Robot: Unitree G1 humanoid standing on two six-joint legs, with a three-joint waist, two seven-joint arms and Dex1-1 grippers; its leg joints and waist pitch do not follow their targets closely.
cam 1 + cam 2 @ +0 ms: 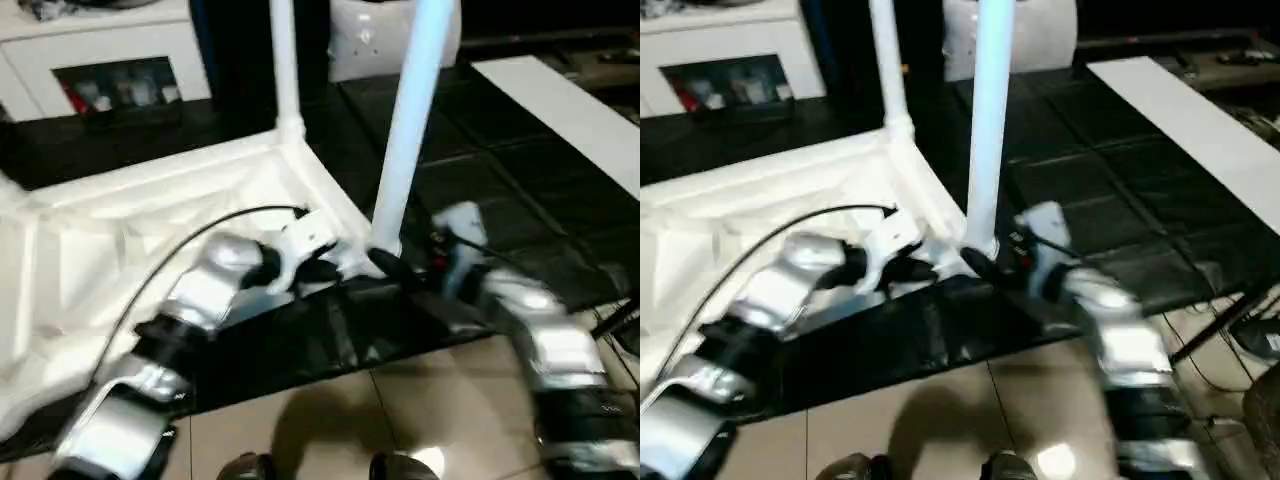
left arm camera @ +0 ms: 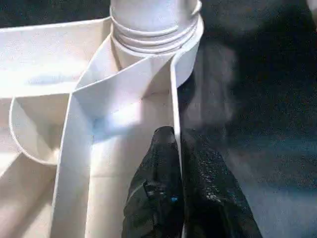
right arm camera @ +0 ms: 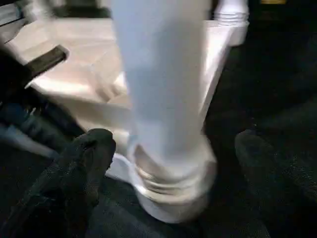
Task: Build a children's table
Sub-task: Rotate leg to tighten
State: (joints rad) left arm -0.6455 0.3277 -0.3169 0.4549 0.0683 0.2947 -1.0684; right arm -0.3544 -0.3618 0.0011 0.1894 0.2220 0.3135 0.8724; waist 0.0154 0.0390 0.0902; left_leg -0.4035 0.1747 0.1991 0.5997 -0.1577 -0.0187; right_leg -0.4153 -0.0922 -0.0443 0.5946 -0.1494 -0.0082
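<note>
The left gripper [image 2: 179,148] is pinched tight on the thin side wall of the upside-down table top [image 1: 130,230], just beside the near right corner socket [image 2: 153,44]. The right gripper [image 3: 173,153] stands wide open, one black finger [image 3: 89,158] on each side of the near leg [image 1: 405,130], holding nothing. That leg stands upright in the near right corner. The far leg [image 1: 284,60] stands in the far right corner. The table top lies on the black padded work surface [image 1: 480,150]. No writing can be read.

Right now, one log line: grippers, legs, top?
left gripper: shut on top rim | right gripper: open around near leg | far leg: upright in socket | top: underside up
</note>
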